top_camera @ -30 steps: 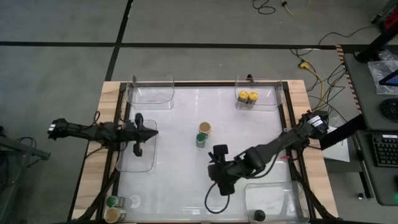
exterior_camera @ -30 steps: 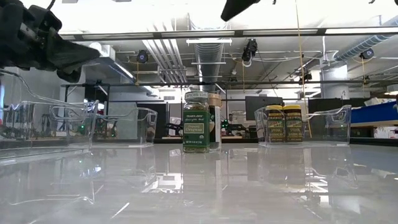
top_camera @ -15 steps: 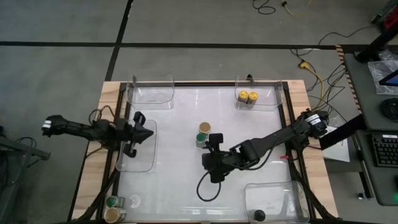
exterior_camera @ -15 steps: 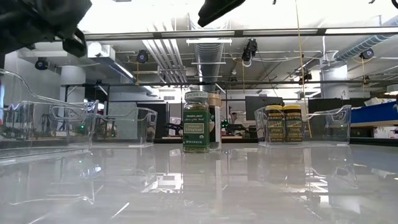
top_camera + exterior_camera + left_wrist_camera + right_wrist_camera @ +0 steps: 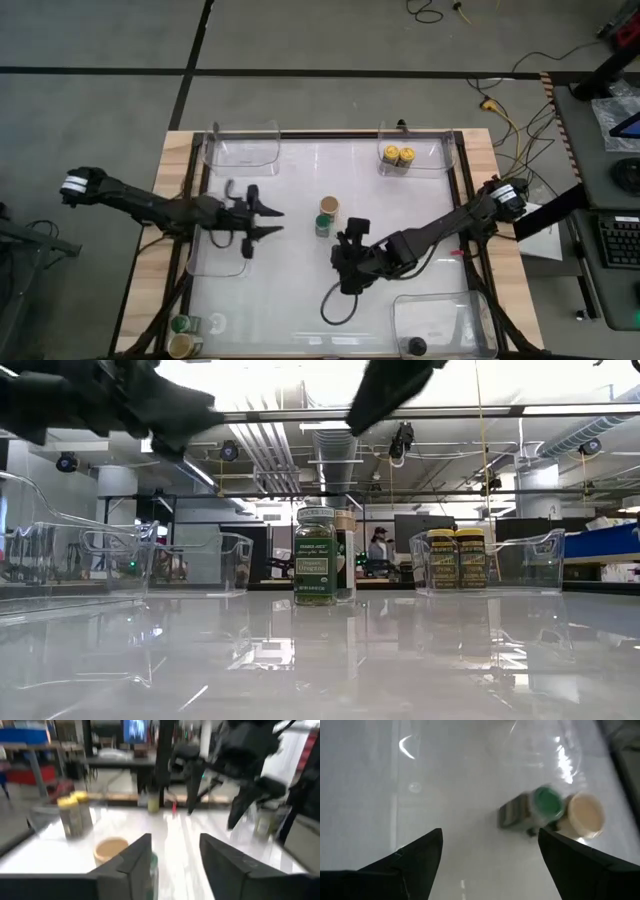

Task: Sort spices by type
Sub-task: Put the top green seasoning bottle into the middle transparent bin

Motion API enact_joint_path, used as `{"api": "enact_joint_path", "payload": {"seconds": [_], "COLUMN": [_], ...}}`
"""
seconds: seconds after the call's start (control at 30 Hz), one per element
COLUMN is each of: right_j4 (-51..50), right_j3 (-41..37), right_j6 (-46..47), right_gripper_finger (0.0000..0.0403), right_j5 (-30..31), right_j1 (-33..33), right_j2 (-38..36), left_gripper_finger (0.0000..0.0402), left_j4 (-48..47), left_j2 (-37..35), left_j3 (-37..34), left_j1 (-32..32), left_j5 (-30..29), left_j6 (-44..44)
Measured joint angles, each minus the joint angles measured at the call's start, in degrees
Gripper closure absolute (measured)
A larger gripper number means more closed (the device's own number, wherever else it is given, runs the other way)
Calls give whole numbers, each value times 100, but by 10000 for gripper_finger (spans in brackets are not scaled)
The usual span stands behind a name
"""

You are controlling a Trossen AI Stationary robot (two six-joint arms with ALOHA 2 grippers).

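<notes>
Far-left corner of the near edge: a green-lid jar (image 5: 179,323) and a tan-lid jar (image 5: 184,346) sit on the counter (image 5: 290,290), just inside the frame.

Left gripper (image 5: 274,220) hovers above the counter, just past the right edge of the left bin (image 5: 215,262), pointing at the middle pair. Fingers (image 5: 131,861) are apart with nothing between them; in the left wrist view the tan lid sits just ahead of them.

Mid-counter: a green-lid jar (image 5: 324,223) and a tan-lid jar (image 5: 329,206), upright and touching, the tan one on the far side. Not yet sorted.

Right gripper (image 5: 349,275) hangs just right of and nearer than that pair, fingers (image 5: 415,856) wide apart and empty; its wrist view looks down on both lids.

Far right bin (image 5: 415,158) holds two yellow-lid jars (image 5: 398,155), done. Near right bin (image 5: 445,325) has one black-lid jar (image 5: 417,347).

We judge both arms are closing on the middle pair, one jar each. The next move needs one arm to commit first: the jars touch, so a grab on one can knock the other over.

Versus a second ago: the left gripper was back over its bin, fingers together; now it's forward toward the centre and opened. The right gripper has come up from the near side toward the pair. The jars haven't moved.
</notes>
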Motion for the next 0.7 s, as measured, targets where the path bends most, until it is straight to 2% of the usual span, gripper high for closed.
{"api": "enact_joint_path", "payload": {"seconds": [0.1,0.33,0.7], "right_j4": [21,19,-72], "right_j3": [-138,-295,-298], "right_j6": [393,772,766], "right_gripper_finger": [84,89,78], "right_j5": [4,213,336], "right_j1": [187,453,612], "right_j2": [-12,-17,-24], "left_gripper_finger": [216,171,161], "left_j4": [-227,-1939,-3088], "left_j2": [610,1693,2865], "left_j3": [287,1603,2866], "left_j1": [8,62,196], "left_j5": [0,0,15], "left_j6": [-40,144,422]}}
